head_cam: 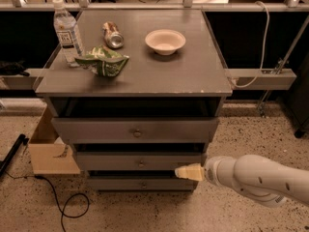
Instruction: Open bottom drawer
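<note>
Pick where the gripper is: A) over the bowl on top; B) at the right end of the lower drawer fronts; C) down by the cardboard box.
B: the gripper sits at the right end of the gap just above the bottom drawer.

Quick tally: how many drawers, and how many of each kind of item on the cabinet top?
Drawers: 3, top drawer, middle drawer, bottom drawer
Water bottle: 1
Can: 1
Bowl: 1
Green bag: 1
Total: 7
The gripper sits by the bottom drawer's upper right corner.
</note>
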Available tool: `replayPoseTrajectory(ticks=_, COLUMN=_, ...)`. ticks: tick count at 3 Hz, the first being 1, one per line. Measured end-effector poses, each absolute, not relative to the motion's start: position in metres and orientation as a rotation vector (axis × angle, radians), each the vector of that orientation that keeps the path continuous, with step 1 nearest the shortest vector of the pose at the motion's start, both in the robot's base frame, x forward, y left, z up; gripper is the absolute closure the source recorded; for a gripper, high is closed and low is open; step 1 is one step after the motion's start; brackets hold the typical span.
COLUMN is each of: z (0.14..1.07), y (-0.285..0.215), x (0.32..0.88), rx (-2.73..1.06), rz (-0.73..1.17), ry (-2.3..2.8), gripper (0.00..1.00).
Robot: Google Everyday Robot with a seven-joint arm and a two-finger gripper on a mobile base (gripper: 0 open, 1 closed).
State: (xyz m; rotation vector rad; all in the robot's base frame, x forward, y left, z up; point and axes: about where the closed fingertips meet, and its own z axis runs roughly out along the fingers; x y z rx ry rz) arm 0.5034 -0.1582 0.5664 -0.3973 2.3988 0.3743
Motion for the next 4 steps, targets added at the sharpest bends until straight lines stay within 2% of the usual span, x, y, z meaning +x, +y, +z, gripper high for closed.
replayPoseTrajectory(ticks=2, z=0.568, y=-0.157, x=0.499, rx=-0.415, rz=0.375, ry=2.381, gripper=0.0)
replayPoseTrajectory(ticks=4, z=0.538, y=-0.16, x=0.502, rx=-0.575, rz=0.196, ry=2.223, gripper=0.0)
